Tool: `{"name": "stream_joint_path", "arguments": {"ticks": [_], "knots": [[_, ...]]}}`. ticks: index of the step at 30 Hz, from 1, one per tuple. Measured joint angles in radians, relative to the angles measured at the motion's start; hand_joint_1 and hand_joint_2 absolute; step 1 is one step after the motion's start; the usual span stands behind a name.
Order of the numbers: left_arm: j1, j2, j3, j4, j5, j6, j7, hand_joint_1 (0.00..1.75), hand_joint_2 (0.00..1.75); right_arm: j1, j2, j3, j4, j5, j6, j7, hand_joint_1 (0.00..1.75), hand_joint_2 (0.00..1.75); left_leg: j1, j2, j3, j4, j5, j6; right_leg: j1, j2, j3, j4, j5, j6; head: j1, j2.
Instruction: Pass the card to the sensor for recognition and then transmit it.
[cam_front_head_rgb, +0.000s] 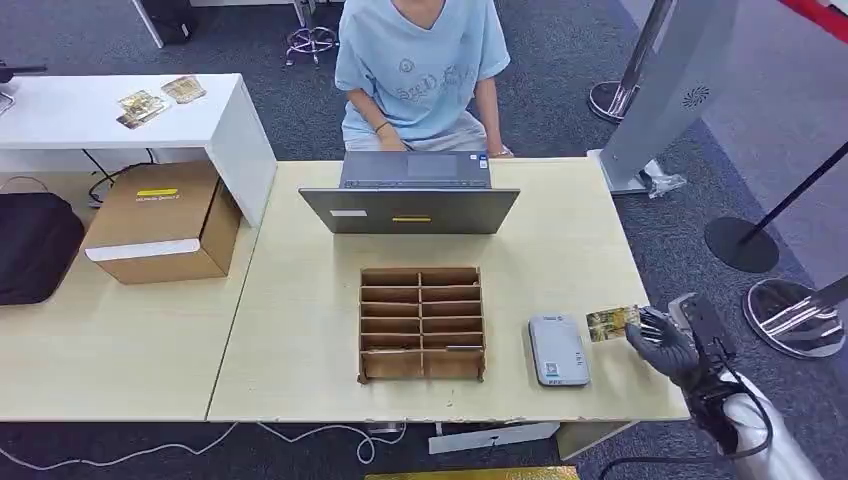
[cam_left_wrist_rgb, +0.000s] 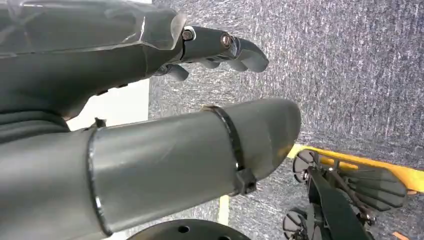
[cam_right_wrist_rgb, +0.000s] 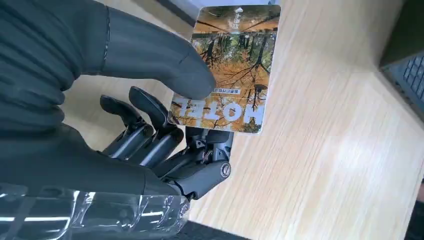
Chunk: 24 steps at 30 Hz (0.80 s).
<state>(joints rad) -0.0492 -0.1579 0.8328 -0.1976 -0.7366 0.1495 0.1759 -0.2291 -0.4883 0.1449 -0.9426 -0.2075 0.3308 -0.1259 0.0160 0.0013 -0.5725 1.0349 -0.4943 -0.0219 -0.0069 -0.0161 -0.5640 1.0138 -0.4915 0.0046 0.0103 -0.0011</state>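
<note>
At the lower right of the head view, the right hand (cam_front_head_rgb: 668, 343) pinches the card (cam_front_head_rgb: 612, 322) by one short end, thumb on its printed face and fingers (cam_right_wrist_rgb: 150, 125) behind, as the right wrist view shows. The card hangs over the surface (cam_front_head_rgb: 300, 330), just right of the grey sensor (cam_front_head_rgb: 558, 349) and not yet above it. It looks thin, light, stiff and glossy, so I judge it could slip or pivot in a loose pinch; holding one end leaves the rest free to pass flat over the sensor. The left hand (cam_left_wrist_rgb: 220, 47), in its wrist view, hangs over carpet, fingers apart and holding nothing. Left of the sensor, at centre frame, sits a cardboard divider tray (cam_front_head_rgb: 422, 322). Farther up, a laptop (cam_front_head_rgb: 410, 208) stands with its lid toward the camera, hiding its screen. Beyond it, at the top edge, sits a person (cam_front_head_rgb: 420, 70), cut off by the frame. The sensor's markings are too small to read.
</note>
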Motion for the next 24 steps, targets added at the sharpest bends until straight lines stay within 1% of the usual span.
{"name": "stream_joint_path", "arguments": {"ticks": [11,18,24], "knots": [[0.000,0.000,0.000,0.000,-0.024,-0.006,0.000,0.00,0.00,0.020,0.002,0.074,-0.080,0.016,-0.005,0.009,1.75,1.75,0.000,0.000,0.000,0.000,0.000,0.000,0.000,0.000,0.000,0.000,0.000,0.000,0.000,0.000],[0.000,0.001,-0.006,0.000,-0.038,-0.010,0.000,0.00,0.00,0.038,0.002,0.098,-0.101,0.020,-0.020,0.010,1.75,1.75,0.000,0.000,0.000,0.000,0.000,0.000,0.000,0.000,0.000,0.000,0.000,0.000,0.000,0.000],[0.000,0.002,-0.006,0.000,-0.037,-0.026,0.002,0.00,0.00,0.047,0.003,0.115,-0.113,0.029,-0.023,0.015,1.75,1.75,0.000,0.000,0.000,0.000,0.000,0.000,0.000,0.000,0.000,0.000,0.000,0.000,0.000,0.000]]}}
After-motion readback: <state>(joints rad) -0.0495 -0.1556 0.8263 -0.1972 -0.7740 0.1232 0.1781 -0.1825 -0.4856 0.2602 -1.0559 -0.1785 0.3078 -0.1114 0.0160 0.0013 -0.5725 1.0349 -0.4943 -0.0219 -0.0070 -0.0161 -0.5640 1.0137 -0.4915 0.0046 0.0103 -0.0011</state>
